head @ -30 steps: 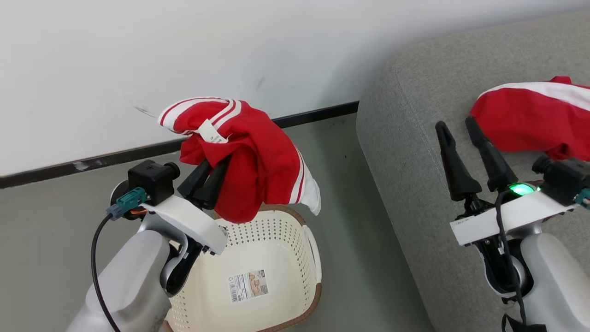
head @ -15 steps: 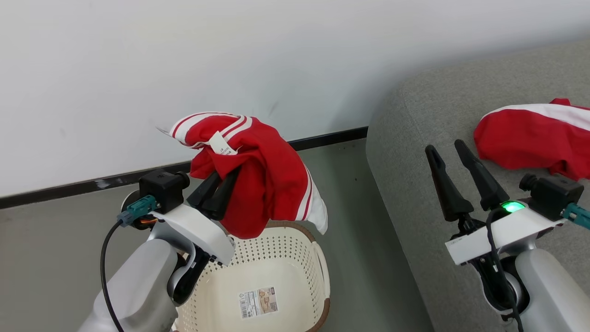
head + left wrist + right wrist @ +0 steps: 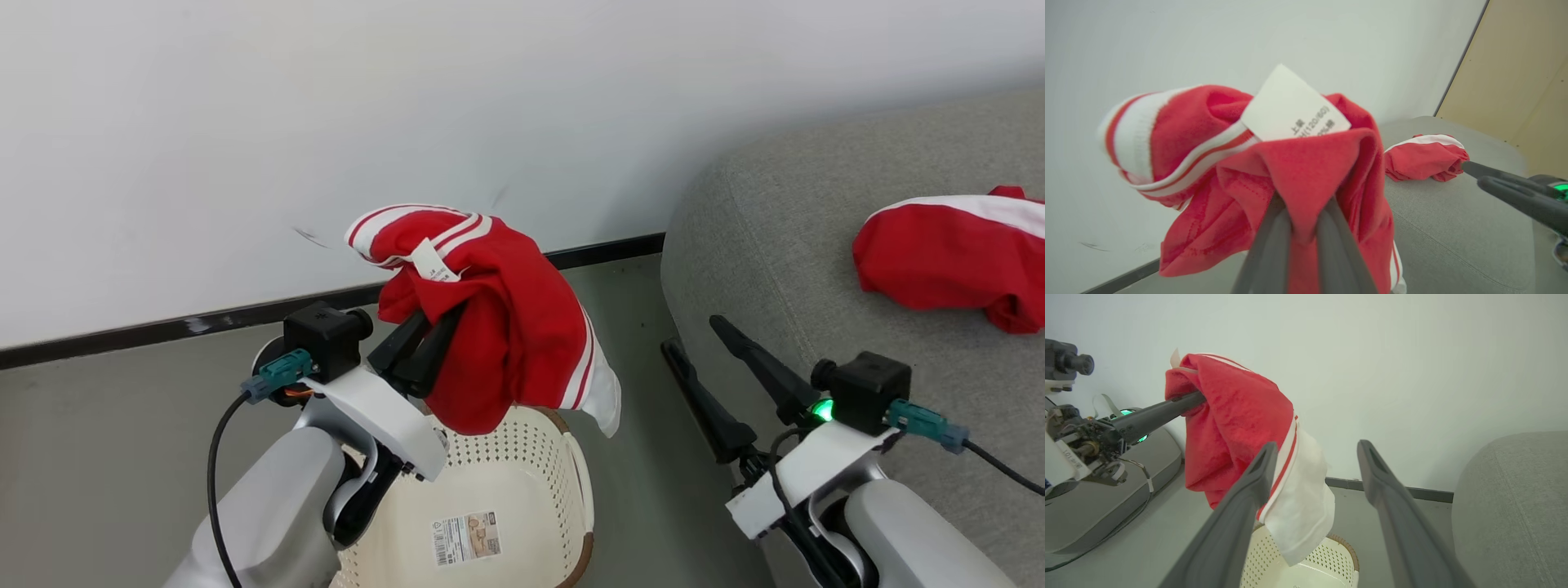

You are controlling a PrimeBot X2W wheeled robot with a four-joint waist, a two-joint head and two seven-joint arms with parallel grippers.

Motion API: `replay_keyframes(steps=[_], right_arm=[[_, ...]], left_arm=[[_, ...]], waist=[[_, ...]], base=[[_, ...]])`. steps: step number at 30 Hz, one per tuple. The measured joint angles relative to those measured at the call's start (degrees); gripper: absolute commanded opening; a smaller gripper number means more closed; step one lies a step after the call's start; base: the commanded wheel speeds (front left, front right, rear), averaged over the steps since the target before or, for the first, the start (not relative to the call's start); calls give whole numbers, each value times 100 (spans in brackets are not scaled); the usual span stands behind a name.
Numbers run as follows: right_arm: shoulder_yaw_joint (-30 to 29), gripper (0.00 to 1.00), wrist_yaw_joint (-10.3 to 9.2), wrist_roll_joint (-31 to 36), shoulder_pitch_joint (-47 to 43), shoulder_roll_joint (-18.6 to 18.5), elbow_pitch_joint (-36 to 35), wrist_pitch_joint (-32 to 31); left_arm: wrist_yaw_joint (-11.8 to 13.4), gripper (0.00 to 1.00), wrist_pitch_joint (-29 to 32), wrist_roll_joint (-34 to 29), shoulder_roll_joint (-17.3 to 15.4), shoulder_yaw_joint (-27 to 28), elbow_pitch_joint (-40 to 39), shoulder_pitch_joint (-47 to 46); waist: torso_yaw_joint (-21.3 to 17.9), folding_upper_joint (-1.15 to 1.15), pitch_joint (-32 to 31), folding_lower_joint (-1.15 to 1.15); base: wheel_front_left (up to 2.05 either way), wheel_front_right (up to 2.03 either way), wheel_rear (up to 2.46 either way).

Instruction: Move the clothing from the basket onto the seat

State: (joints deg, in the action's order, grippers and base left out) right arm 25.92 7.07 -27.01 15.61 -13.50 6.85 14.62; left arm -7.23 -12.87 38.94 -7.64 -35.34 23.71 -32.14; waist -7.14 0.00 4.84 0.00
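Note:
My left gripper (image 3: 441,320) is shut on one piece of the clothing, a red garment (image 3: 510,335) with white stripes and a white label, held up above the far end of the basket (image 3: 581,490). In the left wrist view the fabric (image 3: 1298,171) bunches over the closed fingers (image 3: 1274,245). A second red garment (image 3: 947,261) lies on the grey-green seat (image 3: 775,245) at the right. My right gripper (image 3: 694,335) stands open with nothing in it, over the floor at the seat's left edge; in its own view its fingertips (image 3: 1269,448) frame only the white end of the hanging garment (image 3: 1237,420).
A white wall with a dark baseboard (image 3: 204,320) runs behind the basket. Grey floor (image 3: 645,457) shows in the narrow gap between basket and seat. The basket's inside shows a barcode label (image 3: 465,539). A tan panel (image 3: 1527,81) stands beyond the seat.
The head camera has shifted. My right gripper has pulled away from the garment on the seat, leftward to the seat's edge. The left gripper still holds its garment above the basket.

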Motion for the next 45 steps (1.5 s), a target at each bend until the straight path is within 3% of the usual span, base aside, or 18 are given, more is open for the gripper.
replay_keyframes(steps=[8,18,26,34,42,43,44,45], right_arm=[[912,100,1,80,463,-21,452,0],[1547,100,1,152,1035,-14,951,0],[1626,100,1,192,1308,-3,1413,0],[2236,100,1,22,1425,93,1657,0],[2271,100,1,-131,1569,89,1836,0],[2276,39,1,-133,1616,91,1847,0],[2280,0,1,-135,1646,92,1859,0],[2275,0,1,-160,1658,98,1863,0]], left_arm=[[0,0,77,36,78,-244,-168,-4],[0,0,175,64,144,-623,-271,-3],[0,0,263,87,203,-962,-389,-1],[0,0,378,140,208,-1428,-531,1],[0,0,380,226,190,-1557,-594,1],[0,0,380,254,187,-1560,-602,1],[0,0,380,276,181,-1563,-605,1],[0,0,380,297,172,-1562,-608,1]], waist=[[98,0,29,0],[274,0,33,0],[407,0,3,0],[517,0,-54,0],[595,0,-93,0],[602,0,-94,0],[609,0,-93,0],[613,0,-89,0]], base=[[0,0,0],[0,0,0],[0,0,0],[0,0,0],[0,0,0],[0,0,0],[0,0,0],[0,0,0]])
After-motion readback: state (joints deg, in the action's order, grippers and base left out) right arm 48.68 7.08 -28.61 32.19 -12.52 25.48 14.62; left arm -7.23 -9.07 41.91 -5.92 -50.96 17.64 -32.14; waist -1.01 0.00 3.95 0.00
